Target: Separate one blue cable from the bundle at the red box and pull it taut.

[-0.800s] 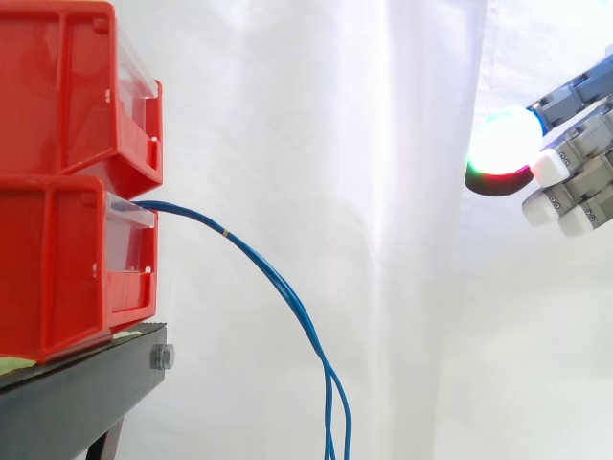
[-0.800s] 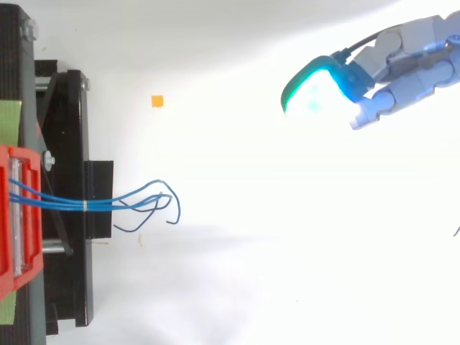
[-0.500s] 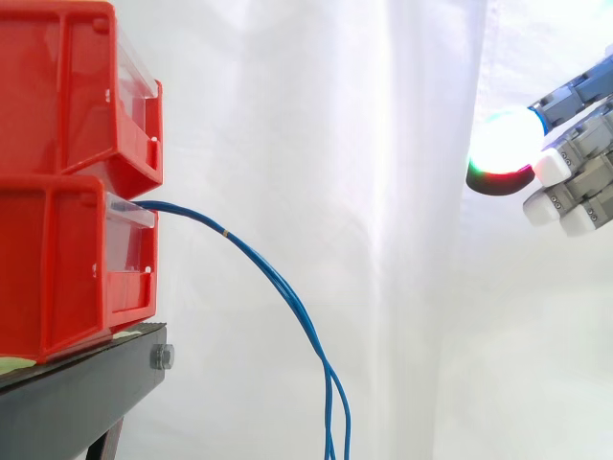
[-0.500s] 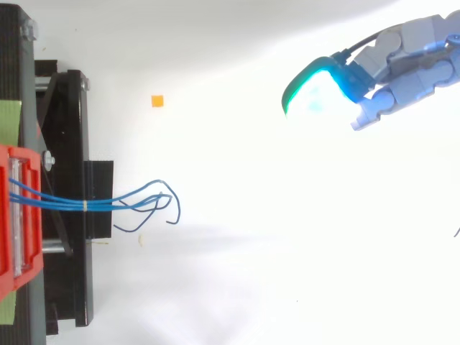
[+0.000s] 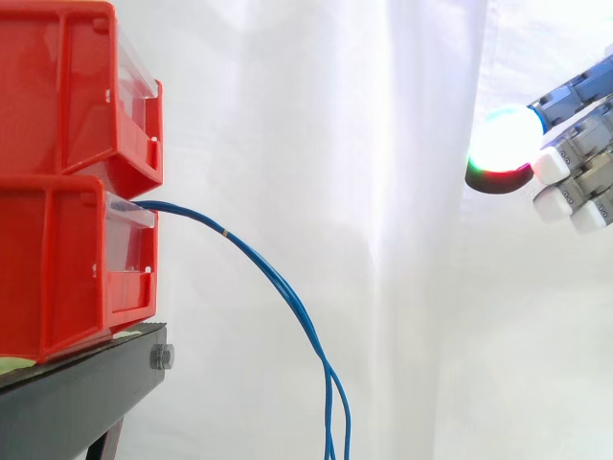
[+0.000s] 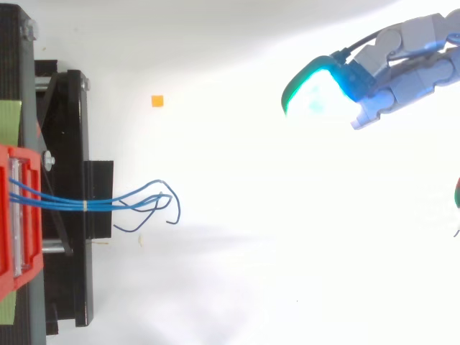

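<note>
A bundle of thin blue cables (image 5: 278,287) comes out of the lower red box (image 5: 67,259), arcs to the right and hangs down past the bottom edge. From above, the blue cables (image 6: 108,203) run right from the box (image 6: 18,215) and fan into loose curled ends. My hand (image 5: 575,163) hovers far to the right of the cables, higher than the box opening, touching nothing. Its fingers (image 6: 402,72) are fairly straight and point left, and the thumb pad (image 6: 313,90) glows green-white. Nothing lies between the fingers and thumb.
A second red box (image 5: 77,86) is stacked on the lower one, both on a black stand (image 5: 86,393). A small orange square (image 6: 157,101) lies on the white floor. A white curtain hangs behind.
The hand's lower fingers have drawn slightly to the right and up in the side view. The cables have not moved.
</note>
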You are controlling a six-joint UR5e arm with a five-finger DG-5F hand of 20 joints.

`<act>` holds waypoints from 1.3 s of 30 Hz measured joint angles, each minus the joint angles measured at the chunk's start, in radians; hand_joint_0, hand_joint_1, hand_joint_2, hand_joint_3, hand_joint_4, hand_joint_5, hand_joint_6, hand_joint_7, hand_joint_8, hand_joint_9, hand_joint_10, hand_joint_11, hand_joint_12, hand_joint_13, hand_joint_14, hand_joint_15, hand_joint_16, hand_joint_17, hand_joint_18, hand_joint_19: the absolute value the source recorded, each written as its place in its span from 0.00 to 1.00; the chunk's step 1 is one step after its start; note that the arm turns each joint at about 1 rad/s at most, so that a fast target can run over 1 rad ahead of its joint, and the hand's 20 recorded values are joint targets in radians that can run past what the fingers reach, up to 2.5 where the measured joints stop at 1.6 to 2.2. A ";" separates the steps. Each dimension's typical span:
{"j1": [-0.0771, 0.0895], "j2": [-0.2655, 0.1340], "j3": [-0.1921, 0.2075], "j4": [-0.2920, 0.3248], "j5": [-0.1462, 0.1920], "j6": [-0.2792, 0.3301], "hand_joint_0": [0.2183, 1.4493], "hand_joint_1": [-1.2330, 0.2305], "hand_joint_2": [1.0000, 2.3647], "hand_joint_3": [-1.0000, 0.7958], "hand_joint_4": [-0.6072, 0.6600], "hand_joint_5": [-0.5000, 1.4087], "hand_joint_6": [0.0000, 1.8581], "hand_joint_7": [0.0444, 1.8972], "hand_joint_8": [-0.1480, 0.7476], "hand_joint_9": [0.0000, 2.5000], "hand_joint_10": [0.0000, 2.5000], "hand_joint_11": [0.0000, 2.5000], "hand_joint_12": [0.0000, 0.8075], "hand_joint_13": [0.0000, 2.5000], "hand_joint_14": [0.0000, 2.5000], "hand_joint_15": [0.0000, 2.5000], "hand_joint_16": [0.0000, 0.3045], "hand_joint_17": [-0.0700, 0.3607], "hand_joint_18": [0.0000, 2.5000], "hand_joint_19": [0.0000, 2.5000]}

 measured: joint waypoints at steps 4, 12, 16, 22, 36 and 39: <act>0.003 0.000 0.000 0.000 0.002 0.000 0.30 0.36 0.00 0.28 0.62 0.14 0.27 0.34 0.43 0.19 0.00 0.04 0.39 0.20 0.00 0.08 0.12 0.35 0.16 0.07; 0.009 -0.001 -0.014 0.023 -0.006 -0.026 0.30 0.32 0.00 0.28 0.63 0.14 0.27 0.34 0.43 0.19 0.00 0.04 0.38 0.20 0.00 0.07 0.10 0.32 0.15 0.05; 0.019 -0.006 -0.069 0.090 -0.002 -0.057 0.29 0.33 0.00 0.28 0.64 0.14 0.27 0.34 0.44 0.19 0.00 0.05 0.38 0.20 0.00 0.08 0.10 0.32 0.15 0.05; 0.036 -0.039 -0.124 0.240 0.041 -0.087 0.29 0.39 0.00 0.28 0.64 0.14 0.27 0.34 0.46 0.21 0.00 0.05 0.38 0.21 0.00 0.08 0.10 0.31 0.15 0.05; 0.052 -0.210 -0.086 0.524 0.126 -0.093 0.25 0.33 0.00 0.28 0.66 0.14 0.27 0.35 0.47 0.21 0.00 0.08 0.40 0.22 0.00 0.09 0.10 0.33 0.16 0.06; 0.052 -0.242 -0.061 0.538 0.129 -0.094 0.23 0.34 0.00 0.28 0.65 0.14 0.27 0.35 0.49 0.17 0.00 0.04 0.39 0.17 0.00 0.06 0.11 0.34 0.12 0.04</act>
